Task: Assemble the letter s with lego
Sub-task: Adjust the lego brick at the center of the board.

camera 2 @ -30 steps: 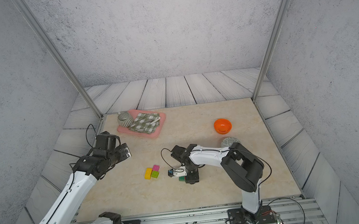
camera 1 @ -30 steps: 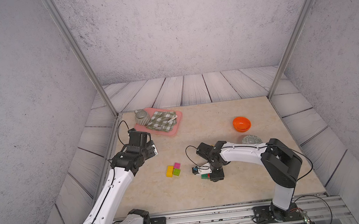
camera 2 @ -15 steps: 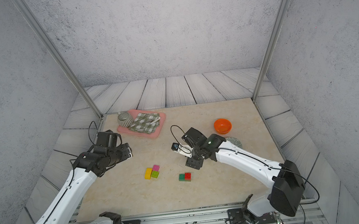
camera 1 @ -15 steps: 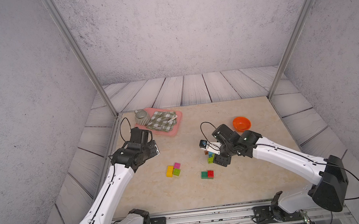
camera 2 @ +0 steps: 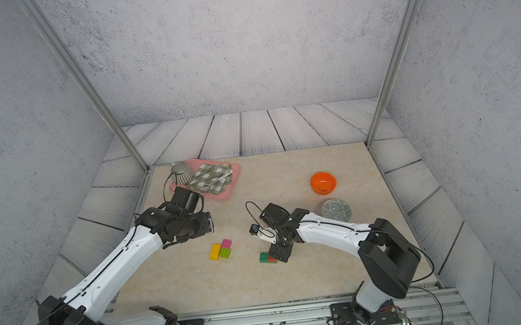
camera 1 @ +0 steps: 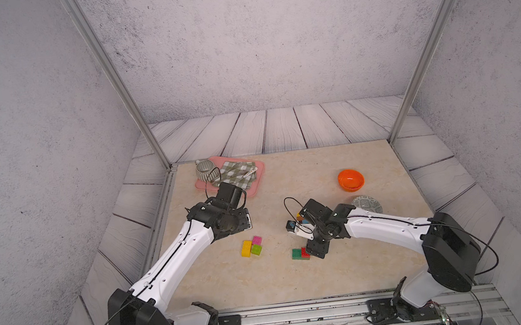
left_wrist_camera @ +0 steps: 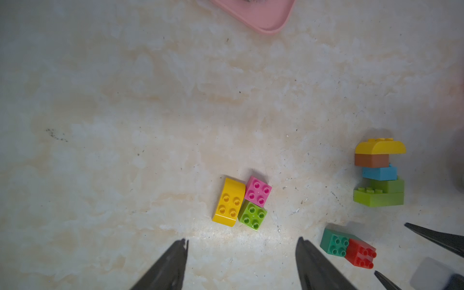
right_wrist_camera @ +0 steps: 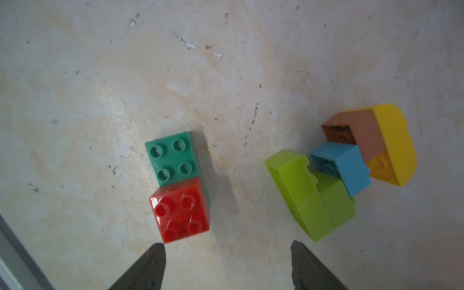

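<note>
On beige worktop (camera 1: 286, 173), lego stack (right_wrist_camera: 351, 165) is seen, possibly toppled; L jaws and R jaws are spread, empty.

left pincer (left_wrist_camera: 242, 241): jaws spread, pointing down | right pincer (right_wrist_camera: 226, 243): jaws spread, pointing down

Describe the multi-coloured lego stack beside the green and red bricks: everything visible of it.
The stack is five glossy plastic bricks joined in a stagger: a rounded yellow cap, brown, blue, then two lime bricks. It seems to lie on its side on the table, hollow undersides showing. It sits apart from the green-and-red pair; nothing touches it, and the right gripper is open, clear of it.
</note>
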Controlling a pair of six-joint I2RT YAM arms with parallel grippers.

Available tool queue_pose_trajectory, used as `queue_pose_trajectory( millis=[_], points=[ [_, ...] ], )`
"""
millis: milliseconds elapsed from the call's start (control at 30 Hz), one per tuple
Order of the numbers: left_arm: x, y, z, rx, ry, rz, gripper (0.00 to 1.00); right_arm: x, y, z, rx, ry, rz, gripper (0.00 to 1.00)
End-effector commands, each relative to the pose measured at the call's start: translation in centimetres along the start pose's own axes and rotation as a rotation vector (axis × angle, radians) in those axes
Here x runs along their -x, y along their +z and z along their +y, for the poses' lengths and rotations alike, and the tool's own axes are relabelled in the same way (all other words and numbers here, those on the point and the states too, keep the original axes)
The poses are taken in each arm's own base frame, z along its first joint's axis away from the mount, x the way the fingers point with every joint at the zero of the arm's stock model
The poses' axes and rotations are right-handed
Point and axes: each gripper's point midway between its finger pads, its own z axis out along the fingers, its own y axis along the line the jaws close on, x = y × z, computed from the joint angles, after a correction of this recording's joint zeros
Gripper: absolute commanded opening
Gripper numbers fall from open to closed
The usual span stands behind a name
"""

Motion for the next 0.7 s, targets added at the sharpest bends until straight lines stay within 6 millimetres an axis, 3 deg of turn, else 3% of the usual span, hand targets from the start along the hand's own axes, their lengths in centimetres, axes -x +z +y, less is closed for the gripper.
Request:
queue_pose_trajectory(
  millis=[0, 167, 467, 567, 667],
  points=[
    [0.7, -1.4, 0.6, 0.017, -0.006, -0.052, 0.74, 1.5, 1.0, 0.1, 0.027, -0.053, -0.007, 0.82],
    [0.9, -2.1, 1.2, 0.030, 0.005, -0.078, 0.75, 1.1, 1.6, 1.0, 0.067, -0.097, 0.035, 0.82],
    [1.1, -2.1, 1.0, 0.022, 0.017, -0.086, 0.76, 1.5, -1.3, 1.0, 0.045, -0.125, 0.007, 0.82],
    [0.4, -1.2, 0.5, 0.004, 0.020, -0.042, 0.73, 1.9, -3.1, 0.0, -0.015, -0.116, -0.007, 0.82],
    [-1.4, 0.3, -0.6, -0.008, 0.033, 0.058, 0.67, 2.6, -6.1, -2.8, -0.180, -0.033, -0.051, 0.83]
  ],
)
